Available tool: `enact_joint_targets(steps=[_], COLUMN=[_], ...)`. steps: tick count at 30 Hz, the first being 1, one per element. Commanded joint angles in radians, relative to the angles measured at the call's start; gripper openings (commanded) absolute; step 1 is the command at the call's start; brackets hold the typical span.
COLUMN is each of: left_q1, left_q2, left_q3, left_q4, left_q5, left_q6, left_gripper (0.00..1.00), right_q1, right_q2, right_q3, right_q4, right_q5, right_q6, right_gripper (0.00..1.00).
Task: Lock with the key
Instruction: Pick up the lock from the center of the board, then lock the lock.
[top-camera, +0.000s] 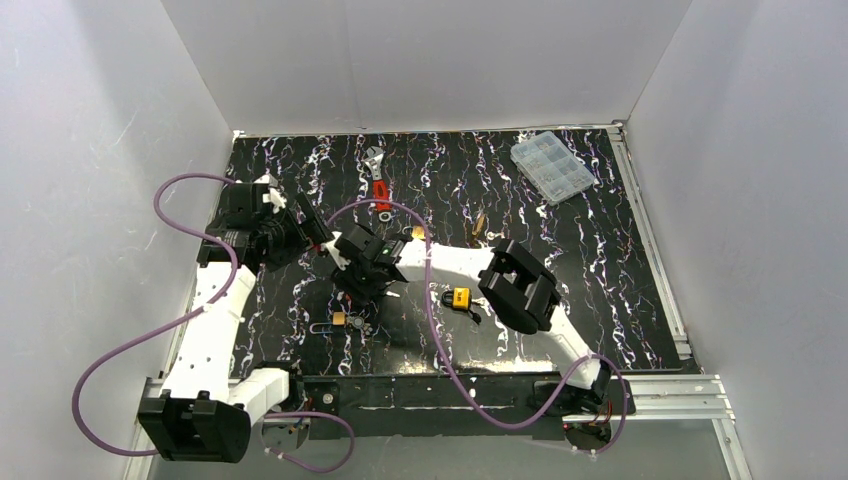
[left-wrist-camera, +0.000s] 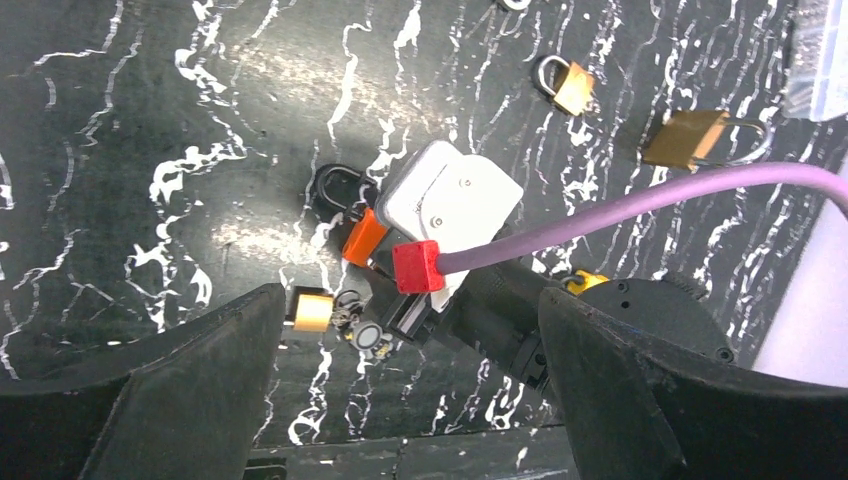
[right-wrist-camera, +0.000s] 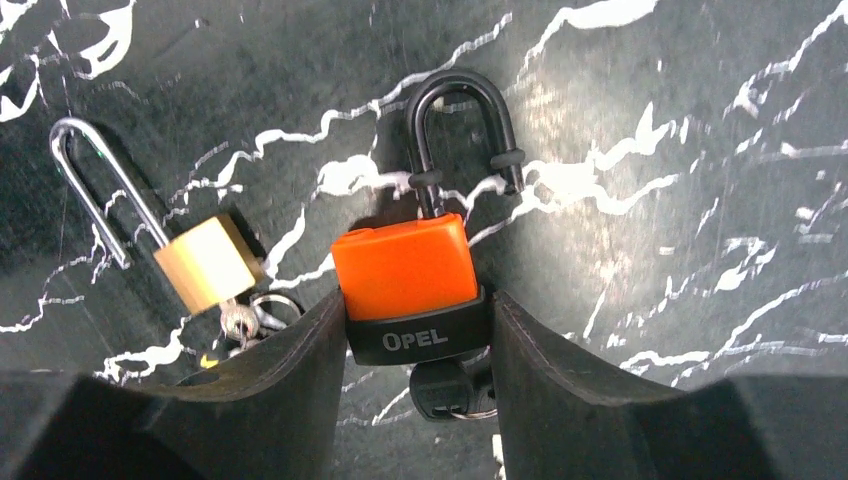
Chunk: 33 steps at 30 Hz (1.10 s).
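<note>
**Right hand (right-wrist-camera: 418, 303) clamps orange padlock (right-wrist-camera: 402, 262)**

At lower centre of the right wrist view, the black fingers squeeze the padlock's smooth, boxy plastic body. Its black U-shaped shackle points up-frame, and a dark key (right-wrist-camera: 440, 392) sits under its base. The left hand (left-wrist-camera: 410, 300) is spread wide and holds nothing, above the glossy marbled surface (right-wrist-camera: 650, 120).

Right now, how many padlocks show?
5: orange padlock in right gripper; long-shackle padlock beside it; yellow padlock rightward; small brass padlock, larger brass padlock farther back. Arms may hide more.
</note>
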<state>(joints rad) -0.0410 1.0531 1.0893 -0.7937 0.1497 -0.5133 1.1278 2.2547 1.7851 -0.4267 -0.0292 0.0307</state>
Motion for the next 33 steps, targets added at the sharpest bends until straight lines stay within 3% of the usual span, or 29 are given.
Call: enact_joint_targets(steps=[1,8,16,25,33], left_q1=[0.006,-0.009,-0.146,-0.27,-0.353], left_q2=[0.005,0.025,-0.017,-0.091,-0.033], left_q3=[0.017,0.026,0.063,0.096,0.185], left_q4=[0.03,0.15,0.31,0.382,0.407], left_q5=[0.091,0.318,0.486,0.761,0.933], left_q6=[-0.011,0.04,0.147,0.209,0.181], left_gripper=[0.98,0.98,0.97,0.83,0.63], right_q1=[-0.019,-0.095,-0.22,-0.289,-0.334], right_q2=[-0.111,-0.404,-0.765,-1.059,-1.156], right_q3=[-0.096,-0.278,-0.52,-0.616,-0.518], right_q4=[0.037,0.1,0.116,0.148,0.077], right_q5=[-0.007,-0.201,-0.484,-0.715,-0.698], right_q6=[0.059,0.163,0.271,0.373,0.362], right_gripper=[0.01,0.01,0.01,0.01,0.01])
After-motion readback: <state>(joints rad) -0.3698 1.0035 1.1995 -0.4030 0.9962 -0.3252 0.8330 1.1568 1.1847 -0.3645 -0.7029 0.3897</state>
